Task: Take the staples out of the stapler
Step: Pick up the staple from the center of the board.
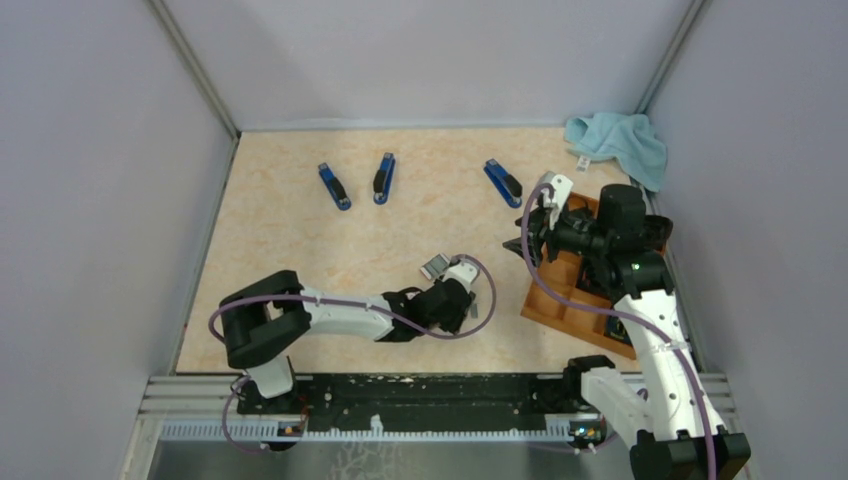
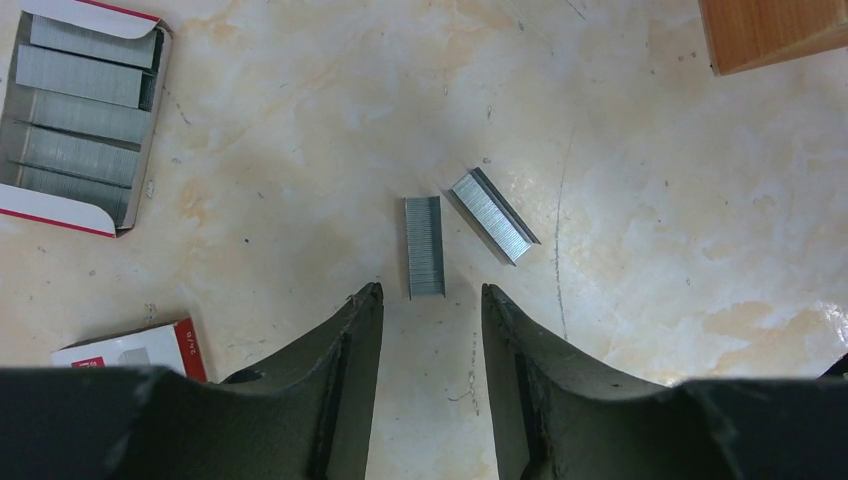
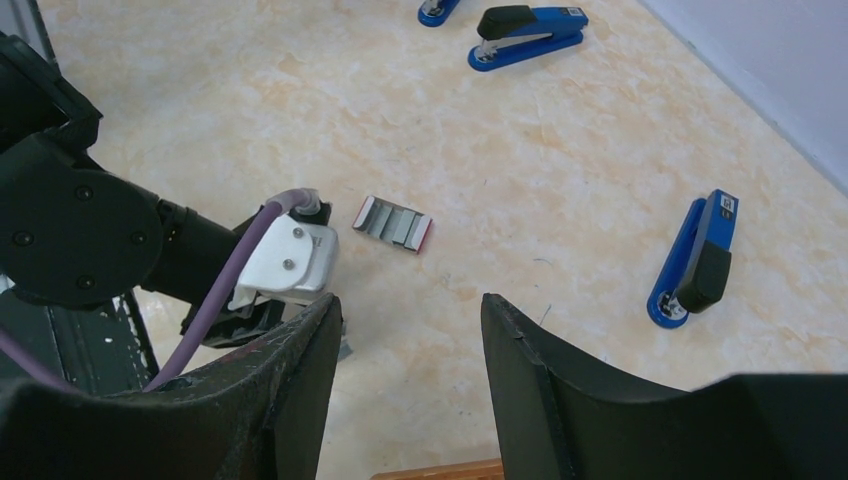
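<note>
Lying just beyond the left hand point(image 2: 430, 296): staples point(image 2: 424, 246)

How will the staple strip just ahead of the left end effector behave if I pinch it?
The strip lies low and flat on the smooth table, so it will probably skid when nudged. Being thin joined staples, it may snap apart if squeezed hard.

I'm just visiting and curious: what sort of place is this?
Likely a robot test cell: grey walls box in a table with two bolted arms, blue staplers and loose staples.
</note>
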Available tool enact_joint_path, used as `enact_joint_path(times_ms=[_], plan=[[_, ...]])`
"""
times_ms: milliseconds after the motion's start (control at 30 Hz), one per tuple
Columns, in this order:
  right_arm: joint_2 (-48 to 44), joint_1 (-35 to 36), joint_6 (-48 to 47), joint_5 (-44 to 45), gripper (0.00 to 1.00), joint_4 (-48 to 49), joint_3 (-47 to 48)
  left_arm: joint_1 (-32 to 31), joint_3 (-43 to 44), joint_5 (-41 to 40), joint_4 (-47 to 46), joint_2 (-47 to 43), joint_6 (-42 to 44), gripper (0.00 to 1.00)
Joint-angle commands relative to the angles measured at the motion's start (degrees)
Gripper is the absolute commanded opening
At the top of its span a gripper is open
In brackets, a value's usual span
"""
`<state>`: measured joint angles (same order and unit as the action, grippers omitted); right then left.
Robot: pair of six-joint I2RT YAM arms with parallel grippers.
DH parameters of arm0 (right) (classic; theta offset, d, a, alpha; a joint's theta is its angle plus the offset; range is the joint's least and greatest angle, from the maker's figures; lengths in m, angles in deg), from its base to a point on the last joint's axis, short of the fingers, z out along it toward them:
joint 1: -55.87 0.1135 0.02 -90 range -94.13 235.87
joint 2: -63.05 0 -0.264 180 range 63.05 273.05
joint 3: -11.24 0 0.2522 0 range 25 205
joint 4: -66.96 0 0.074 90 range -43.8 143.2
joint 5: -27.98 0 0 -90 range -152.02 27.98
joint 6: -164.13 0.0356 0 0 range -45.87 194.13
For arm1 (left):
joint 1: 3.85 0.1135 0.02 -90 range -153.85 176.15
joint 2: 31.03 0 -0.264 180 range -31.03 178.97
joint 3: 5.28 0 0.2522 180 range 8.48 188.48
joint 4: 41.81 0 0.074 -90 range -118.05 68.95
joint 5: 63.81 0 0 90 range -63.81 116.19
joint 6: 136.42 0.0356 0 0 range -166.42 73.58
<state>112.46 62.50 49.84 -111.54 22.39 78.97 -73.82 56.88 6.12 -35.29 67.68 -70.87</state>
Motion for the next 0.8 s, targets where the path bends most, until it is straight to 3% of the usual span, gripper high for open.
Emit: enact_joint_path(times_ms=[0, 567, 667, 767], plan=[[-0.2, 0.6, 0.7, -0.2, 0.54, 2.8, 0.1, 0.1, 1.9, 0.2, 1.2, 1.1, -0.9, 0.47], [1.2, 0.5, 0.7, -0.2, 0.55, 3.1, -0.3, -0.1, 6.8, -3.4, 10.3, 6.4, -3.9, 0.37], [1.8, 0.4, 0.6, 0.2, 0.55, 3.0, -0.2, -0.2, 7.8, -3.6, 12.1, 7.3, -4.4, 0.29], [2.5, 0.1, 0.5, 0.3, 0.55, 3.0, -0.2, -0.3, 7.8, -3.5, 12.7, 7.9, -4.6, 0.29]])
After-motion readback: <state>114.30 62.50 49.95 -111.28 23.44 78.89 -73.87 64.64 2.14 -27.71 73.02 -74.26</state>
